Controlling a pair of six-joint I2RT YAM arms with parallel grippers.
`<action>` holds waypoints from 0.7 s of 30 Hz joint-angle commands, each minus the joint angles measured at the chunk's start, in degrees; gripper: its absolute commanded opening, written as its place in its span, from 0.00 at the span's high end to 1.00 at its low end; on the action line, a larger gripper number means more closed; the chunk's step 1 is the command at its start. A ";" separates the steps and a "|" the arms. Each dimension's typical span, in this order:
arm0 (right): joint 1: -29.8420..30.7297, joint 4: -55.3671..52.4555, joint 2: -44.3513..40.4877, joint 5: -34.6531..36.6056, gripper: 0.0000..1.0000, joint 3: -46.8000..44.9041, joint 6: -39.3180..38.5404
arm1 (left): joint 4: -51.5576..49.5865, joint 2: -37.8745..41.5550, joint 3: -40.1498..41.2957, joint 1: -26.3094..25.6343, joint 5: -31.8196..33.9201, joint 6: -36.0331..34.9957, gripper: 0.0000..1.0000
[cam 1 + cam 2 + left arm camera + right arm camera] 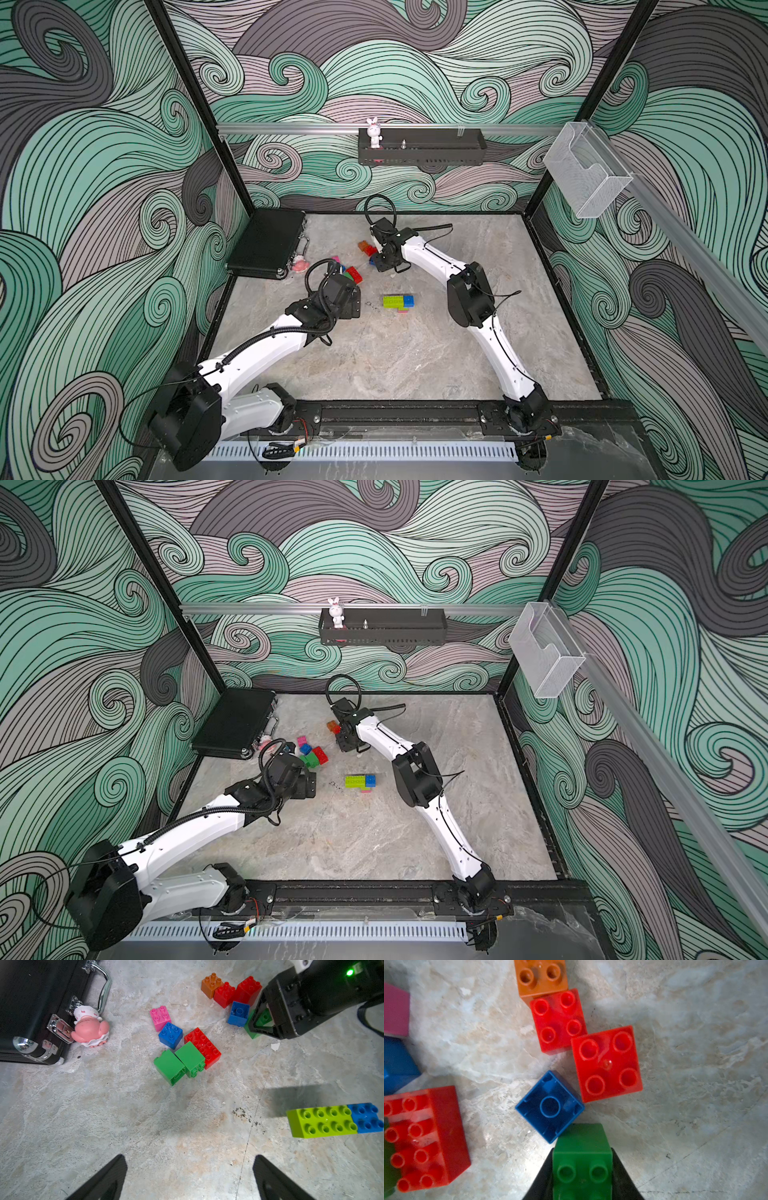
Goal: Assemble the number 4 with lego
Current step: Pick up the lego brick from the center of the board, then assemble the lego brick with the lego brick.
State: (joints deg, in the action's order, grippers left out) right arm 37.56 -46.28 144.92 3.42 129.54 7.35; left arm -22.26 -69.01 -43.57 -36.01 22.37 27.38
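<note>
My right gripper is shut on a dark green lego brick, just above the table. Right in front of it lie an overturned blue brick, two red bricks and an orange one. In the left wrist view that gripper shows with the green brick between its fingers. A joined lime and blue piece lies mid-table. My left gripper hangs open over bare table, near a loose cluster of pink, blue, red and green bricks.
A black case lies at the back left, with a pink-and-white toy figure against its latch side. A shelf with a white rabbit figure hangs on the back wall. A clear box hangs on the right rail.
</note>
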 commanded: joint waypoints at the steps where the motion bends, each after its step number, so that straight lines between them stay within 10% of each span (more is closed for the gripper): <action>1: 0.34 0.11 -9.49 -1.45 0.76 -5.31 -0.44 | -2.45 -3.81 -4.55 0.41 -2.82 1.91 0.01; 12: 0.26 9.43 -47.81 -0.76 0.78 -49.31 8.98 | -10.48 -22.43 -22.13 1.38 -15.74 3.34 0.01; 21: 2.00 14.34 -59.89 -6.92 0.81 -64.13 19.70 | -21.34 -38.88 -37.38 1.73 -15.46 2.50 0.01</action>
State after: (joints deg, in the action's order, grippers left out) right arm 38.41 -34.87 86.50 -0.38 66.72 21.96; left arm -36.21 -105.21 -77.56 -34.74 6.76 29.21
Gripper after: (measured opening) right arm 0.342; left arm 0.985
